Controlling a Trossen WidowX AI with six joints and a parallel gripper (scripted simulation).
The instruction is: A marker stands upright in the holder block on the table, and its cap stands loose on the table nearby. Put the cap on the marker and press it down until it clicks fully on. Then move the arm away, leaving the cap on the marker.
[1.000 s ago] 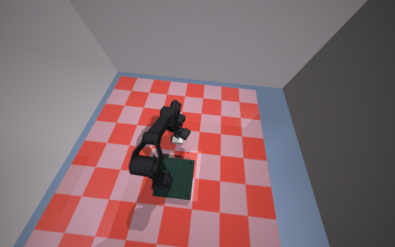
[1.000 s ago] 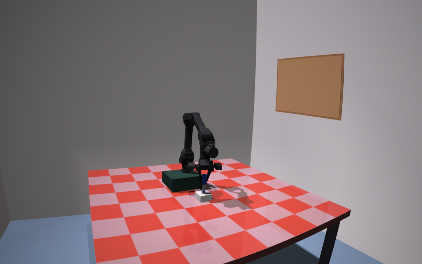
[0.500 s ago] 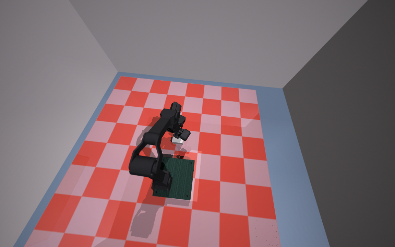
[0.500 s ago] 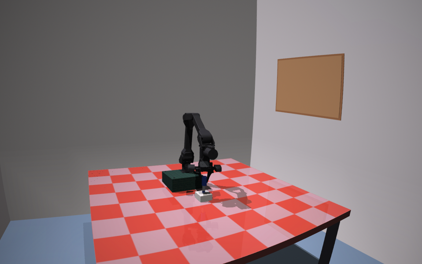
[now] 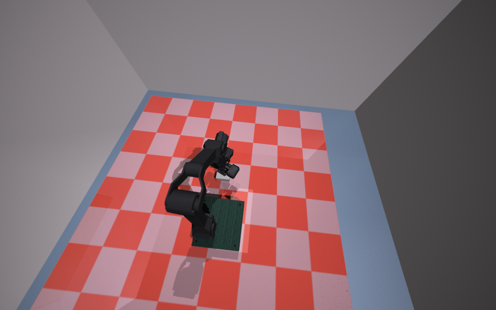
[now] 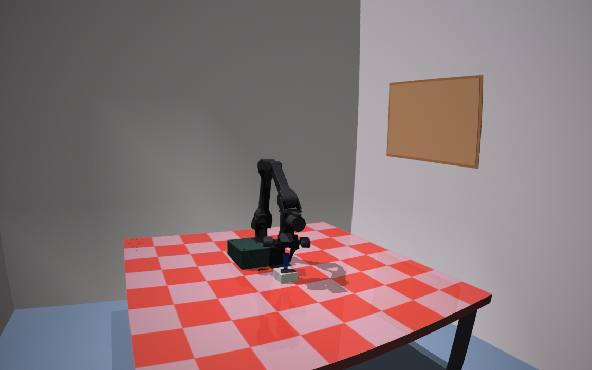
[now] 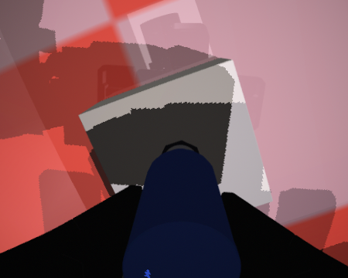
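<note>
My gripper [image 6: 286, 255] [image 7: 180, 200] is shut on the dark blue cap [image 6: 285, 261] [image 7: 181, 208] and points down over the white holder block [image 5: 221, 179] [image 6: 284, 277] [image 7: 245, 154]. The cap is upright, around the upper part of the marker, close above the block. Of the marker, a thin black edge [image 7: 181, 142] with a grey sliver shows beyond the cap's lower end in the wrist view; the cap hides the rest. How far down the cap sits cannot be told. In the top view the arm hides the cap.
The arm's base stands on a dark green box [image 5: 226, 223] [image 6: 255, 259], behind the holder block in the exterior view. The table [image 5: 290, 215] [image 6: 215, 321] has a red and pink checkered top. A cork board [image 6: 433, 122] hangs on the wall.
</note>
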